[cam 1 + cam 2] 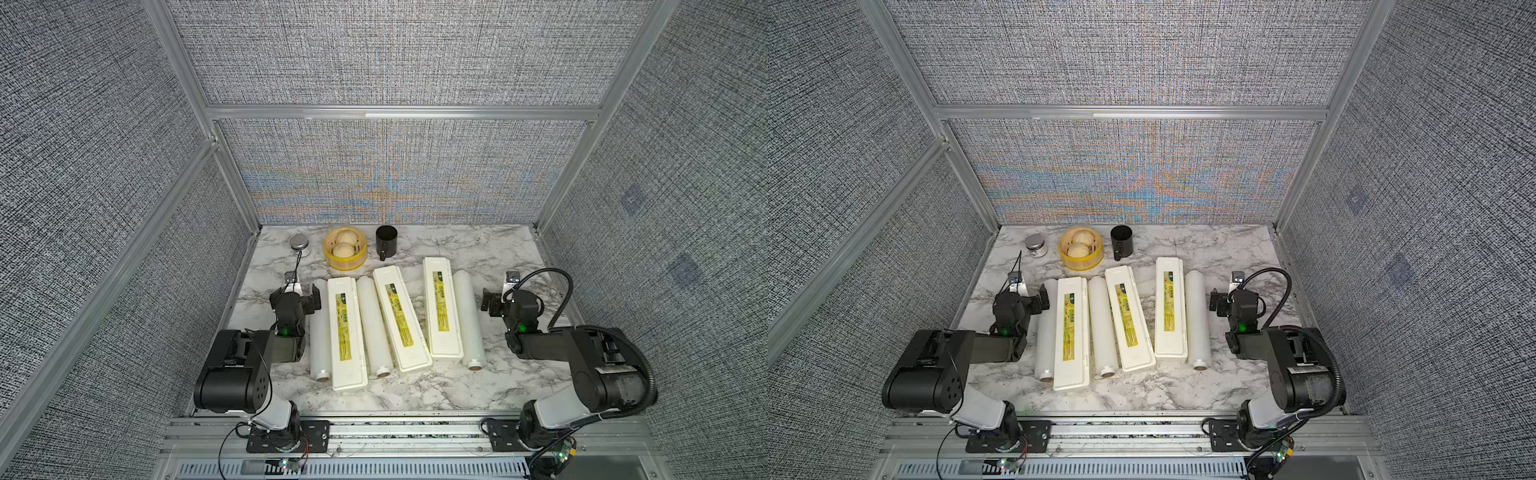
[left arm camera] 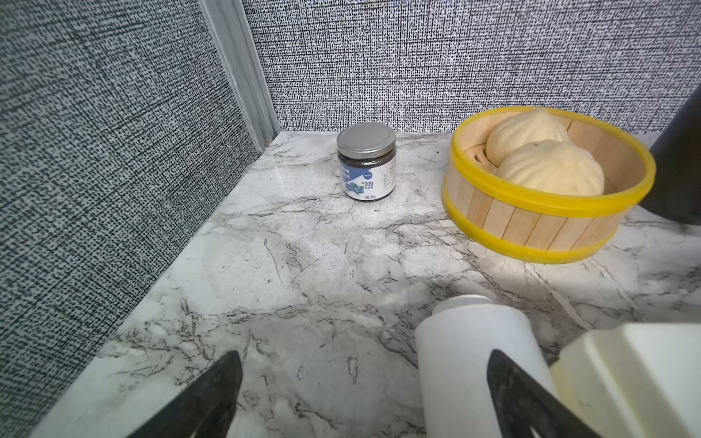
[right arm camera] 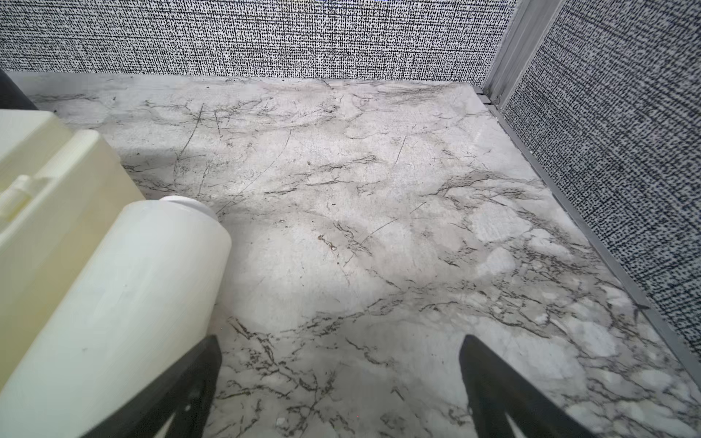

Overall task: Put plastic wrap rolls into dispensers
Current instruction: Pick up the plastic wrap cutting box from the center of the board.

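Observation:
Three plastic wrap rolls lie on the marble table in both top views: the left roll (image 1: 320, 332), the middle roll (image 1: 374, 328) and the right roll (image 1: 467, 320). Between them lie three dispensers with shut lids: left (image 1: 347, 332), middle (image 1: 401, 318) and right (image 1: 442, 307). My left gripper (image 1: 296, 296) hovers open beside the left roll's far end (image 2: 466, 352), one fingertip (image 2: 508, 390) in front of it. My right gripper (image 1: 500, 301) stands open just right of the right roll (image 3: 113, 303), with only bare table between its fingers.
At the back of the table stand a small jar (image 1: 300, 242), a yellow steamer basket (image 1: 332, 254) with two buns and a black mug (image 1: 386, 240). Fabric walls close in the table on three sides. Bare marble (image 3: 379, 227) stretches right of the right roll.

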